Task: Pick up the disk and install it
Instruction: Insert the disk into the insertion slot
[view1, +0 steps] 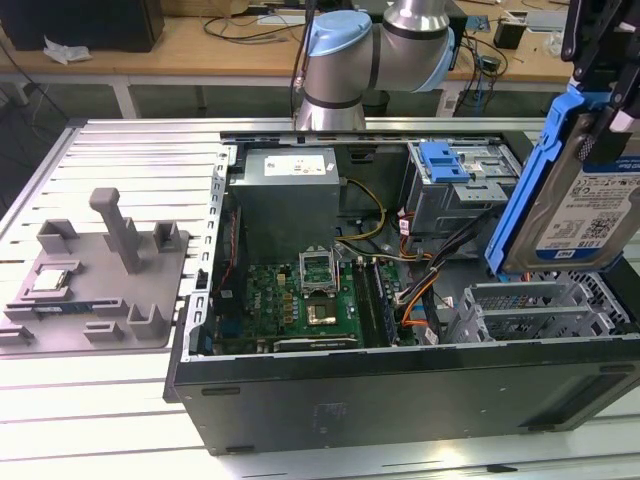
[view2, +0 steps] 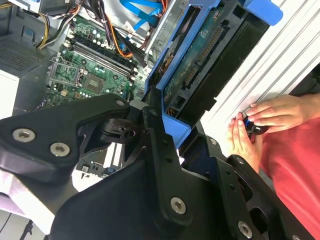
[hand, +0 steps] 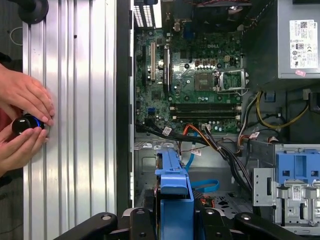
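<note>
A ribbed aluminium table (view1: 120, 150) carries a black computer tower case (view1: 400, 395) lying open on its side. Behind the case stands the silver-and-blue robot arm (view1: 345, 60). Inside the case sit a grey box-shaped power supply (view1: 288, 200), a green motherboard (view1: 290, 300) and a grey metal drive cage (view1: 455, 205) with a blue plastic latch plate (view1: 445, 160). A grey moulded fixture tray (view1: 100, 297) lies on the table towards the exterior view's left, right beside the case. The disk (view1: 585, 210), a flat rectangular silver hard drive with a white-and-blue label and a blue plastic frame, hangs in the air on edge and slightly tilted. It is above the case's end at the exterior view's right, clear of the cage. The black end effector (hand: 175, 220) pinches the disk by the two sides of its blue frame. In the first wrist view, a person's hand (hand: 27, 97) and the other hand (hand: 20, 147) rest on the table around a small round black knob (hand: 24, 124).
</note>
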